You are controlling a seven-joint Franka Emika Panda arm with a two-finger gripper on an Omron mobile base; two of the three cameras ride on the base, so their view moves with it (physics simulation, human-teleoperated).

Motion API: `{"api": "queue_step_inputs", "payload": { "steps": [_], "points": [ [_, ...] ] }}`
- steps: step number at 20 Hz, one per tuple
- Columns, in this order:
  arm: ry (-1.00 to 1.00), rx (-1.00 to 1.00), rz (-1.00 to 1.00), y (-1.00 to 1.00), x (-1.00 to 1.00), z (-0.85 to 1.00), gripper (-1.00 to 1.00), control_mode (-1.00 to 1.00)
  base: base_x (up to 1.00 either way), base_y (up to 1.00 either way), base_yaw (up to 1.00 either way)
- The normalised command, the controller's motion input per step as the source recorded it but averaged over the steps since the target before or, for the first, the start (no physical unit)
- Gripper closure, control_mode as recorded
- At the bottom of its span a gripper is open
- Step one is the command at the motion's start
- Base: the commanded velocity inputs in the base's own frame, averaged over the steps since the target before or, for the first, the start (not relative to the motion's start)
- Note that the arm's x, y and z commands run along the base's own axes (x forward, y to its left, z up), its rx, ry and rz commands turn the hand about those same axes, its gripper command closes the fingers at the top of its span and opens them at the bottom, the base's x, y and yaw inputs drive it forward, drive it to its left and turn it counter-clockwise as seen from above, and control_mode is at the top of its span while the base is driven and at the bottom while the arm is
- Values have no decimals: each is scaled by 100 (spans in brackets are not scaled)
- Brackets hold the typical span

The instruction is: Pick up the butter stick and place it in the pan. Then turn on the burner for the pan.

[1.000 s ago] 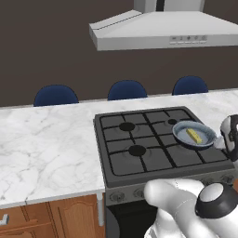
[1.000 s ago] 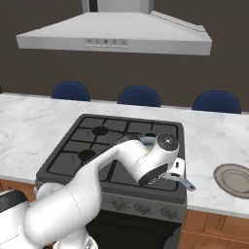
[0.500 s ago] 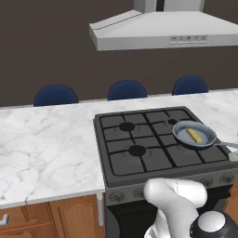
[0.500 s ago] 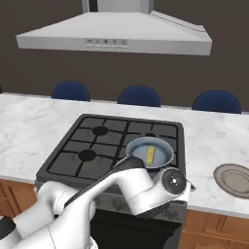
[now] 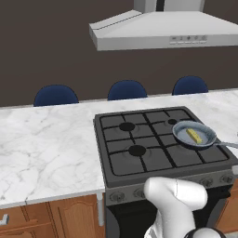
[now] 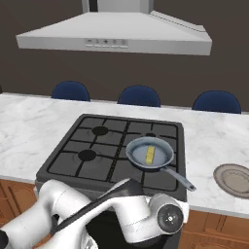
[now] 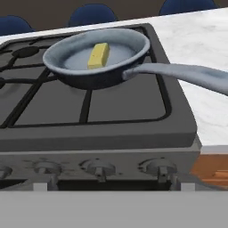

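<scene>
And here's the small pale-yellow rectangular butter stick (image 7: 99, 55), lying flat inside the round shallow grey-blue metal frying pan (image 7: 71, 49), a touch off centre on the pan floor. The pan sits on the right-hand grates of the black gas stove (image 6: 92, 141), its long thin grey handle (image 7: 182, 73) reaching out past the stove's right edge toward the white marble tabletop (image 5: 42, 144). Down along the stove's front panel, a row of grey control knobs (image 7: 100, 169) faces the hand camera. Whether the gripper is open or closed, I cannot tell. Off to the right on the tabletop rests a round grey plate (image 6: 234, 179), well apart from the pan. Overhead hangs the silver range hood (image 6: 116, 36).
</scene>
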Motion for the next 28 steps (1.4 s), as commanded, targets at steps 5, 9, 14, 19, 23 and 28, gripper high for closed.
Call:
{"api": "queue_step_inputs", "payload": {
  "steps": [5, 9, 14, 19, 23, 28],
  "points": [
    [-12, 0, 0, 0, -1, -25, -100, -100, 0, 0, 0],
    [-14, 0, 0, 0, 0, -34, -100, -100, 0, 0, 0],
    [-15, 0, 0, 0, 0, -37, -100, -100, 0, 0, 0],
    [-19, 0, 0, 0, 0, -33, -100, -100, 0, 0, 0],
    [-20, 0, 0, 0, 0, -16, -100, -100, 0, 0, 0],
    [-19, 3, 0, -7, 0, -3, -100, -100, 0, 0, 0]
  ]
}}
